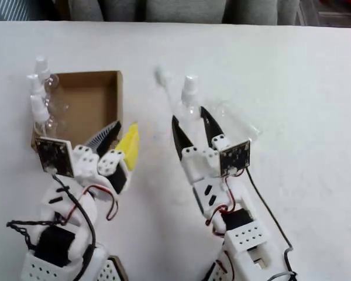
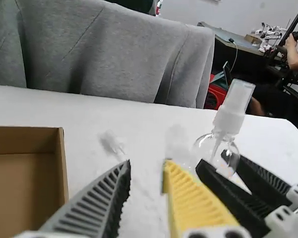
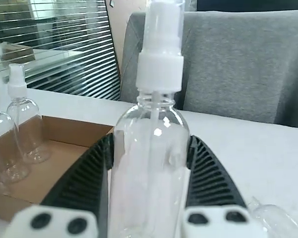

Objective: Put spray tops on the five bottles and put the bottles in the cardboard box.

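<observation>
A clear bottle with a white spray top stands upright at mid-table. My right gripper has its black fingers pressed on both sides of the bottle. The cardboard box lies to the left, with three capped bottles standing along its far-left side. My left gripper hangs open by the box's near right corner, with nothing between its grey and yellow fingers. Another clear bottle lies on its side right of the held one. A loose spray top lies just left of the held bottle's top.
The white table runs wide to the right and the back. Grey chair backs stand past the far edge. The box's right wall is close to my left gripper's grey finger.
</observation>
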`<state>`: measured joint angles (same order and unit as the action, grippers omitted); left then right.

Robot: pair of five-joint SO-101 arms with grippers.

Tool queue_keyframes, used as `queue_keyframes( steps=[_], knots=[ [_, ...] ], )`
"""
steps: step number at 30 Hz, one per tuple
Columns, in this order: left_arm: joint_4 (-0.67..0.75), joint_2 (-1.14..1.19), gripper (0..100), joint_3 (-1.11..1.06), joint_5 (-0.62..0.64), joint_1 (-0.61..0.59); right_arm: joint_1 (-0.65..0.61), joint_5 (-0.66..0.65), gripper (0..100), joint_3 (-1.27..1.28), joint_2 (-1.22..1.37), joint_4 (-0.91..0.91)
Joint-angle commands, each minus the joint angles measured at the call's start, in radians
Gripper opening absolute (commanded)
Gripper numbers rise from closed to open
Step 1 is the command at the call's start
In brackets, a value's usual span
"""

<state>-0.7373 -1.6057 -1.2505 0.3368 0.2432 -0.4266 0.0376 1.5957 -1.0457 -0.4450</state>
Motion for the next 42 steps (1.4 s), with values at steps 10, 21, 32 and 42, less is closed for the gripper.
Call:
queue_keyframes(
  steps=[10, 21, 32, 42],
  knots=[
    [0.051, -0.202, 2, -0.324, 0.008, 0.225, -0.002, 0.121, 1.7, -0.307, -0.022, 0.183],
    [0.051, -0.214, 2, -0.388, -0.057, 0.318, -0.173, 0.226, 1.7, -0.443, -0.019, 0.377],
    [0.101, -0.214, 2, -0.422, -0.063, 0.311, -0.229, 0.226, 1.7, -0.301, -0.031, 0.380],
    [0.143, -0.214, 2, -0.442, -0.063, 0.309, -0.232, 0.224, 1.7, -0.290, -0.246, 0.690]
  ],
)
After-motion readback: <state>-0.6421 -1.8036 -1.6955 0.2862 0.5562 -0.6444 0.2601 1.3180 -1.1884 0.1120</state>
